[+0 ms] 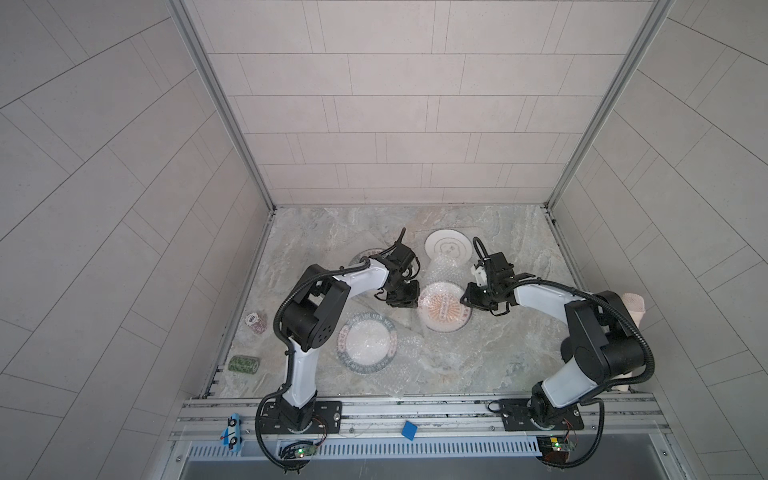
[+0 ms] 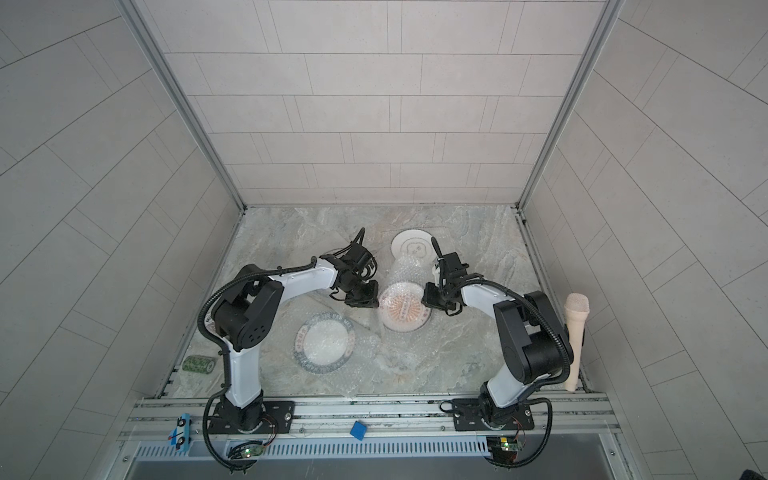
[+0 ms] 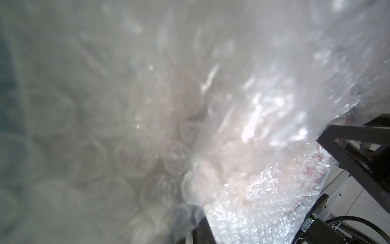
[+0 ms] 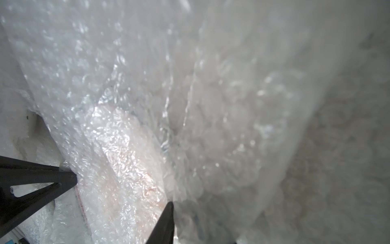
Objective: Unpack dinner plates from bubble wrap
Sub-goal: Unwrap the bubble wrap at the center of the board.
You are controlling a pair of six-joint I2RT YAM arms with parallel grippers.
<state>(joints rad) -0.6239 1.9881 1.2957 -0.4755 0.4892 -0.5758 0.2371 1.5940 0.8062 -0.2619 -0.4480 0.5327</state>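
Now, from the left: my left gripper (image 1: 411,300) stands at the left rim of the orange sunburst plate (image 1: 443,309), near the middle of the frame in both top views. In my left wrist view the bubble wrap (image 3: 147,105) fills almost everything and only parts of two fingers show, at the right edge and at the bottom. Whether the jaws are pressed together, I cannot tell.

The plate lies under its wrap. The loose sheet (image 1: 444,270) runs from it toward the upper part of the frame, so its long axis points at the bare grey-ringed plate (image 1: 449,247).

My right gripper (image 1: 466,300) stands at the opposite rim, about as near as the left one. Its fingers (image 4: 38,179) have the wrapped rim between them. Clamped or only touching, I cannot tell.

So the plate lies between my two grippers, and I judge the wrap must be drawn along that axis. The marbled bench (image 1: 532,332) looks free at the right, though clear sheets are hard to see there. Tiled walls (image 1: 374,124) close three sides.
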